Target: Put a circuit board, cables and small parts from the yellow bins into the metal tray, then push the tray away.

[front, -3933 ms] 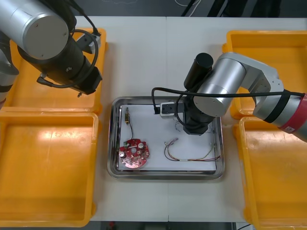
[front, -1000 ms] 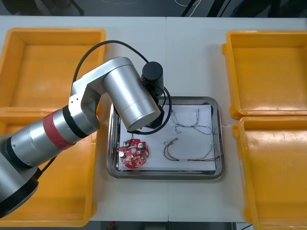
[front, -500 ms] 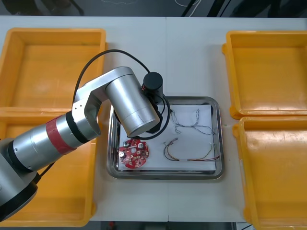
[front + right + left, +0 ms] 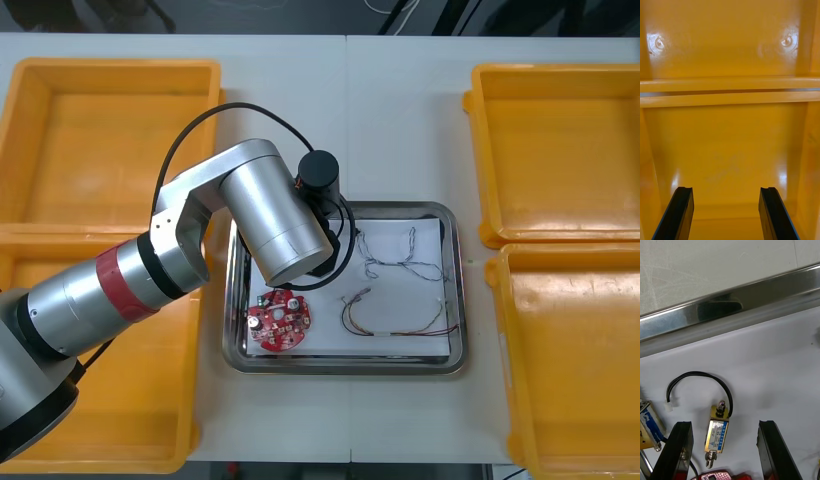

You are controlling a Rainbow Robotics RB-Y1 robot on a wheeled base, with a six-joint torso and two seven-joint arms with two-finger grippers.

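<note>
The left gripper (image 4: 725, 423) is hovering low over the metal tray (image 4: 733, 303), jaws standing wide apart and gripping nothing, probably so that the small metal part (image 4: 717, 435) is lying free on the white liner. That part is sitting between the jaws, its black cable (image 4: 700, 375) looping just beyond their tips. The right gripper (image 4: 726, 189) is waiting over a yellow bin (image 4: 730, 150), jaws spread and empty.

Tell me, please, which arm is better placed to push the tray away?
Probably the left: the left gripper hangs open over the metal tray; the right gripper is over a yellow bin.
</note>
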